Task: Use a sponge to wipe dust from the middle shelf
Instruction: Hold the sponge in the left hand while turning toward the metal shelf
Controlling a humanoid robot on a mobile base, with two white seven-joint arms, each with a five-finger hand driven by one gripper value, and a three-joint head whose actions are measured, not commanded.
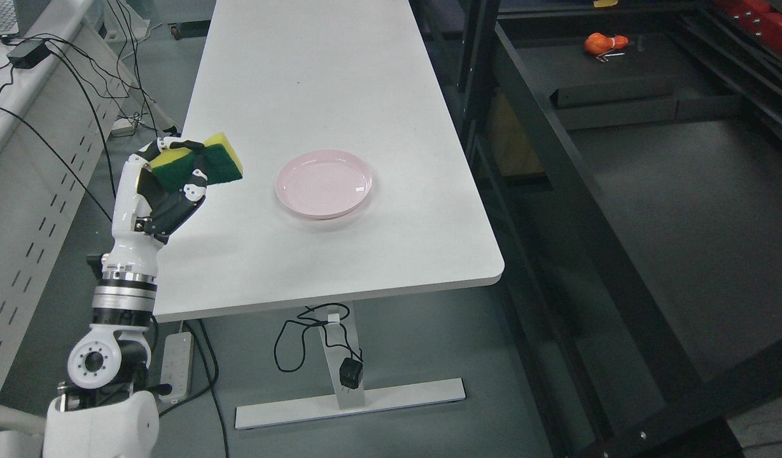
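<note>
Head view: the left hand grips a yellow foam sponge with green scouring face, raised over the white rectangular worktop's left edge. The black metal shelf stands well apart at right; swinging across risks clipping the pink round plate or loosening the grip.

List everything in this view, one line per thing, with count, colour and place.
sponge: 1, yellow with green scrub face, held above the table's left edge
plate: 1, pink, middle of the table
table: 1, white, centre
shelf unit: 1, black, right side
orange object: 1, on the shelf, top right
power strip: 1, white, floor under the table
adapter: 1, black, by the table's foot
left hand: 1, white and black, lower left, gripping the sponge
</note>
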